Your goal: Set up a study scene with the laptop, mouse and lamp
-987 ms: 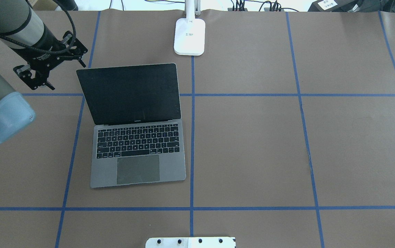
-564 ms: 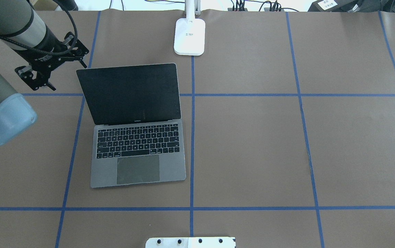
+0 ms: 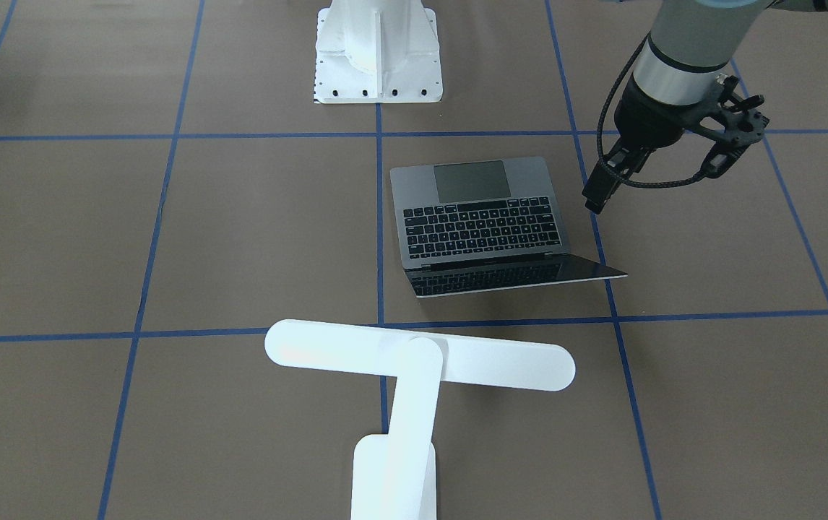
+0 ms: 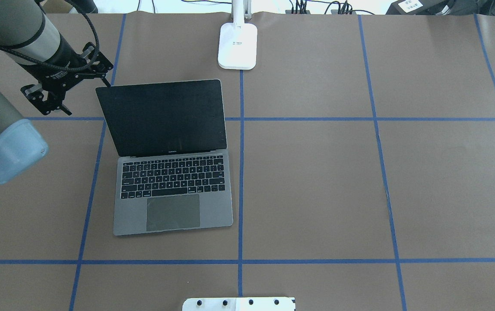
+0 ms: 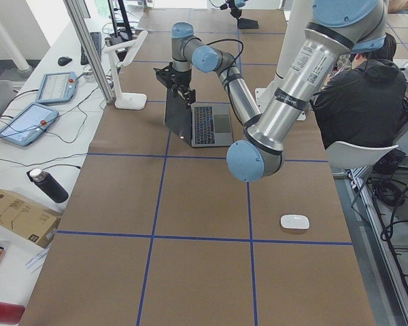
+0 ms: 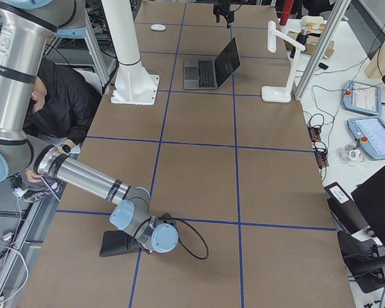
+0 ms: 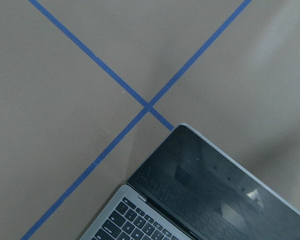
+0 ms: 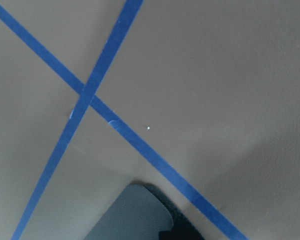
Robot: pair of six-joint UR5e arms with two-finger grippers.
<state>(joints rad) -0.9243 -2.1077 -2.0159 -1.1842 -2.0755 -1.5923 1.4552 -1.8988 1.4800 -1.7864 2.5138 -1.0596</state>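
Observation:
The grey laptop [image 4: 172,190] stands open on the brown table, left of centre, with its dark screen [image 7: 215,190] tilted back. My left gripper [image 4: 87,98] hovers beside the screen's far left corner, open and holding nothing; the front view shows it as my left gripper [image 3: 652,186] too. The white lamp [image 3: 421,361] stands behind the laptop, and its base [image 4: 237,45] is at the table's far edge. The white mouse [image 5: 294,221] lies alone near the table's end on my left. My right gripper [image 6: 119,244] rests low at the other end, and it is shut.
The white robot pedestal [image 3: 378,50] stands at the near edge. A person [image 5: 364,95] sits beside the table on the robot's side. Tablets [image 5: 24,122], a bottle [image 5: 47,185] and a cardboard box [image 5: 17,214] lie on the side bench beyond the far edge.
My left gripper has barely moved. The laptop and the lamp have not moved.

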